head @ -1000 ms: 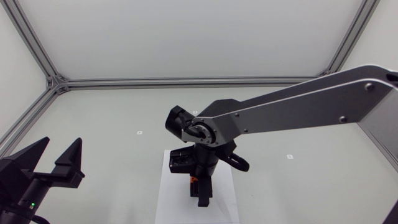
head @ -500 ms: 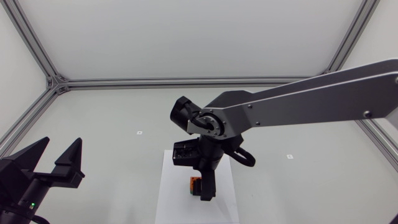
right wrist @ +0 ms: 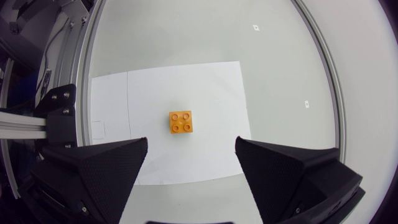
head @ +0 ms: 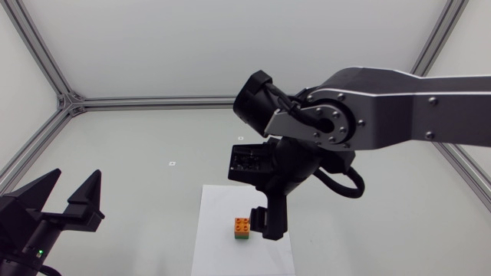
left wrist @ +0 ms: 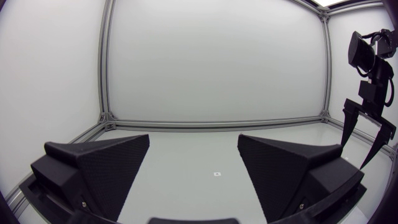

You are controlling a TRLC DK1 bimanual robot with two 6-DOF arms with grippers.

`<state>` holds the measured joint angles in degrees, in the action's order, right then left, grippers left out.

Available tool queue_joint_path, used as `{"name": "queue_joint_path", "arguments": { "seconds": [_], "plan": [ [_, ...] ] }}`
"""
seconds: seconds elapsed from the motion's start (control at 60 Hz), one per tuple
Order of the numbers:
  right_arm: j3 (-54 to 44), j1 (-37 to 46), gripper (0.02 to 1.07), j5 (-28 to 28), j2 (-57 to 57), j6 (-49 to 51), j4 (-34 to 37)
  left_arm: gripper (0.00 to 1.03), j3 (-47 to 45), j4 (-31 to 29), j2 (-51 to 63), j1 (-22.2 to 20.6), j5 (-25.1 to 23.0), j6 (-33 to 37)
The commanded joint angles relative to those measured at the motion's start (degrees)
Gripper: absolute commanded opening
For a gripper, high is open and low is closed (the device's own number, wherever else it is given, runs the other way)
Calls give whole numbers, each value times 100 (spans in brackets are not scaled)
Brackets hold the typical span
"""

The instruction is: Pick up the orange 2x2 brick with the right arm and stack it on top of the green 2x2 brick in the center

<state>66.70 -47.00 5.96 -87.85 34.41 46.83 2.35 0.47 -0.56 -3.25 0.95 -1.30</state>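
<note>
Since the earlier frames the right tool (head: 270, 228) has been lifted up and away from the stack, and the right arm (head: 399, 123) has been swung higher over the bench (head: 115, 146). The orange brick (head: 242, 224), formerly masked by the fingers, is now left exposed and free. Head view: the orange brick is noted seated on the green brick (head: 242, 236), flush, edges aligned, the pair standing on the white paper sheet (head: 222, 253) at bench centre. The right tool is held just beside the stack, no contact seen. The left tool (head: 70, 201) is parked at the left, fingers spread, nothing held. Left wrist view: the left tool's fingers are seen wide apart and empty; the right tool is visible far across the bench, its fingers likewise parted. Right wrist view: the orange brick is seen from straight above, between the parted fingers but well below them, untouched; the green brick is entirely covered and not seen here. Studs are turned upward, four showing. No long axis is to be recorded, the brick being square in plan; its sides run close to parallel with the sheet's edges. Placement is judged done: release made, stack standing unaided. Only withdrawal of the arm is judged left.
</note>
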Motion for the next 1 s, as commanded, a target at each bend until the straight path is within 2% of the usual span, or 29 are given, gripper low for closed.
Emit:
{"name": "queue_joint_path", "arguments": {
  "seconds": [0.0,0.25,0.6,0.867,0.983],
  "plan": [
    [-289,279,102,-16,453,-260,-95,99,-235,-65,-15,-45,-16,33],
    [-1159,1527,102,-253,1728,-655,-904,99,-235,-65,-15,-45,-16,33],
    [-2548,3435,102,-244,3477,-400,-2055,99,-235,-65,-15,-45,-16,33],
    [-3497,4639,102,64,4672,-348,-2758,99,-235,-65,-15,-45,-16,33],
    [-3971,4885,102,90,5270,-374,-3013,99,-235,-65,-15,-45,-16,33]
  ]
}}
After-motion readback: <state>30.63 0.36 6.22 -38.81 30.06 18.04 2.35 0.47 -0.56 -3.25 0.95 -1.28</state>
